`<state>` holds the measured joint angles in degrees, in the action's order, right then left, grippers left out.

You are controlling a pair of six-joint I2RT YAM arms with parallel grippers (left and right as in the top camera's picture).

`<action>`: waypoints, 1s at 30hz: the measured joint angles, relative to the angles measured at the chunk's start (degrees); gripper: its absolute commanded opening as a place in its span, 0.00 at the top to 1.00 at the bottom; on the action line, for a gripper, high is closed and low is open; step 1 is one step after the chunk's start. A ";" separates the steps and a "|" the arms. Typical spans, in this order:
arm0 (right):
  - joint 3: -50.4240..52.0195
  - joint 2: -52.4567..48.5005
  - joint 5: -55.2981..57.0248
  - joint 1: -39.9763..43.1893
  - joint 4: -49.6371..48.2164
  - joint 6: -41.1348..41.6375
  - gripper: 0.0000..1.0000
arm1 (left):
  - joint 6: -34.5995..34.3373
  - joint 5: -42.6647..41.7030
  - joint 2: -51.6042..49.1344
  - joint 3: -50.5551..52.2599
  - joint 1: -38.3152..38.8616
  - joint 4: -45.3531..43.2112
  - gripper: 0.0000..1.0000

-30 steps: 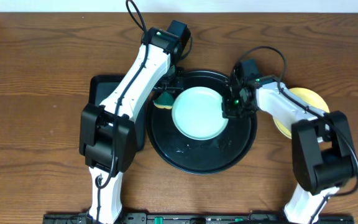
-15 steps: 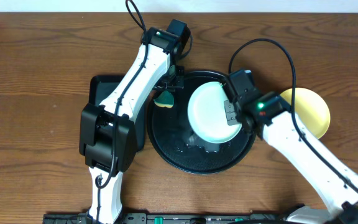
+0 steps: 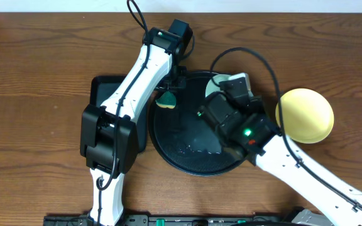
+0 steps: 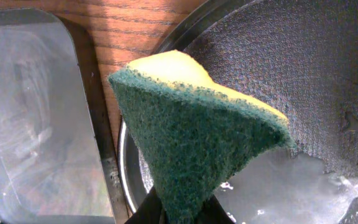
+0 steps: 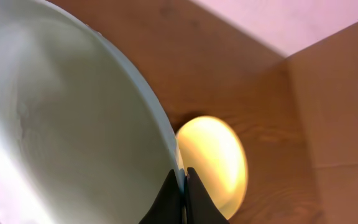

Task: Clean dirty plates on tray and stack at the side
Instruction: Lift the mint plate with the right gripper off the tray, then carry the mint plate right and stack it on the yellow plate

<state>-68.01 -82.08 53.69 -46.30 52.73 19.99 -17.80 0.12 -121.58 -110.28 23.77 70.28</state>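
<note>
My right gripper is shut on the rim of a pale mint plate and holds it lifted and tilted above the round black tray; overhead only a sliver of that plate shows behind the right arm. A pale yellow plate lies on the table right of the tray, also in the right wrist view. My left gripper is shut on a green-and-yellow sponge over the tray's left rim; overhead the sponge hangs there. Another mint plate is not visible.
A smaller black rectangular tray sits left of the round tray, also in the left wrist view. Wet patches and foam lie on the round tray's floor. The right arm crosses over the tray's right half.
The right gripper has lifted the mint plate off the tray and tipped it up on edge, the arm swinging over the tray. The left arm with the sponge has stayed put.
</note>
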 measured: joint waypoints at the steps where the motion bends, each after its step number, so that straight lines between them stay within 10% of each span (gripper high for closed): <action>1: 0.00 0.00 2.14 -0.85 -0.02 0.00 0.99 | 0.00 0.02 0.00 0.00 0.00 0.00 0.92; 18: 0.00 0.07 30.32 -11.61 -0.04 0.00 0.99 | 0.00 0.02 0.00 0.00 0.00 -0.02 0.93; 30: 0.00 0.09 18.71 -6.86 1.88 4.63 0.99 | 0.00 0.02 0.00 0.00 0.00 -0.02 0.93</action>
<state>-68.01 -82.00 72.40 -53.17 54.61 24.62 -17.80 0.14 -121.58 -110.28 23.77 70.26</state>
